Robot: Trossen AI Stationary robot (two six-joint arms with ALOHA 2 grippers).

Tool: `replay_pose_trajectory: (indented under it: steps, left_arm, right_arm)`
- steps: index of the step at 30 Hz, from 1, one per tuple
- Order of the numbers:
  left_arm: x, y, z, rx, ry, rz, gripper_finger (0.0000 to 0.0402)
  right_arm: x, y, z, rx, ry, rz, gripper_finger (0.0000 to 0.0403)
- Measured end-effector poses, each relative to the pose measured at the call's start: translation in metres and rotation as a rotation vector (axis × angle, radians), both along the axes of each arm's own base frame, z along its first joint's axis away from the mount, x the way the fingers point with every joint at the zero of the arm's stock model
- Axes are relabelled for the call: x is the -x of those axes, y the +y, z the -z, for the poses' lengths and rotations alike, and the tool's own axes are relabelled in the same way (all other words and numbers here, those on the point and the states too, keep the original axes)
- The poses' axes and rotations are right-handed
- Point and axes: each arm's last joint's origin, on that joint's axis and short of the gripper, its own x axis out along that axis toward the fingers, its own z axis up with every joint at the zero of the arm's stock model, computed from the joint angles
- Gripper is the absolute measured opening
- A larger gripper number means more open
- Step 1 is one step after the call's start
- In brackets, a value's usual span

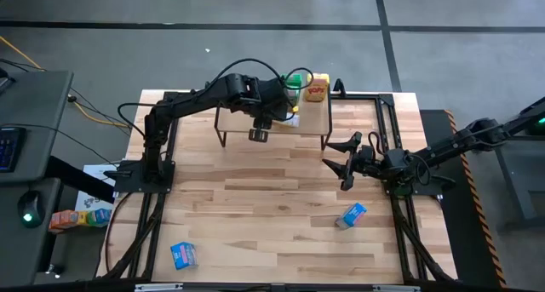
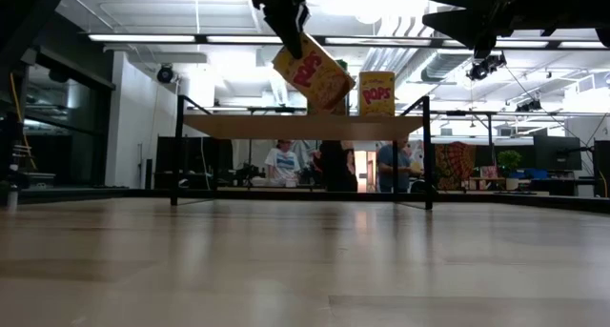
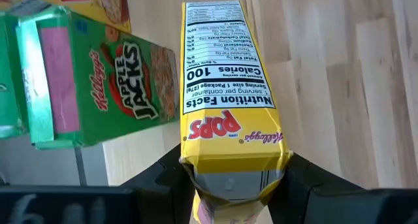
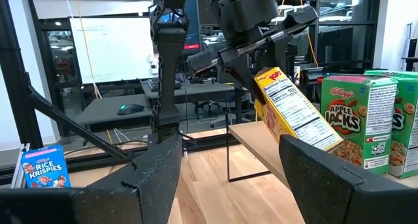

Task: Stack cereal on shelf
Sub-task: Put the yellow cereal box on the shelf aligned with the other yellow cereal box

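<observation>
While the left gripper [image 3: 236, 178] clamps one end of a yellow Pops box [image 3: 228, 100], the box hangs tilted just above the shelf [image 2: 303, 127], beside the green Apple Jacks boxes [image 4: 356, 123] and another yellow box [image 2: 376, 93] standing there. Bare board stretches toward the shelf's near edge. Off beside the shelf, the right gripper [image 1: 347, 161] waits over the table [image 1: 255, 215], fingers spread and empty, with two blue boxes [image 1: 351, 215] lying near the table's front.

A yellow Pops box [image 2: 315, 74] hangs tilted above the light-wood shelf [image 2: 303, 127], its lower end near the board. A second yellow Pops box [image 1: 317, 88] stands upright at the shelf's 1 o'clock corner, with green Apple Jacks boxes [image 4: 356, 123] beside it. Two blue boxes lie on the tabletop, at 4 o'clock [image 1: 351, 215] and 7 o'clock [image 1: 184, 255].
</observation>
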Motion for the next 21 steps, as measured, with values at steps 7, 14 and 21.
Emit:
replay_pose_trajectory:
  steps: [7, 14, 21]
  left_arm:
    - [0.010, -0.004, -0.004, -0.068, 0.074, -0.017, 0.0138]
    - [0.034, -0.011, -0.037, -0.084, 0.040, -0.165, 0.0138]
    - [0.039, -0.010, -0.045, 0.104, -0.085, -0.336, 0.0138]
  right_arm:
    - [0.000, 0.000, 0.003, 0.008, 0.027, 0.000, 0.0251]
    - [-0.001, 0.000, 0.003, 0.007, 0.026, 0.000, 0.0251]
    - [-0.001, 0.000, 0.003, -0.020, 0.019, -0.004, 0.0251]
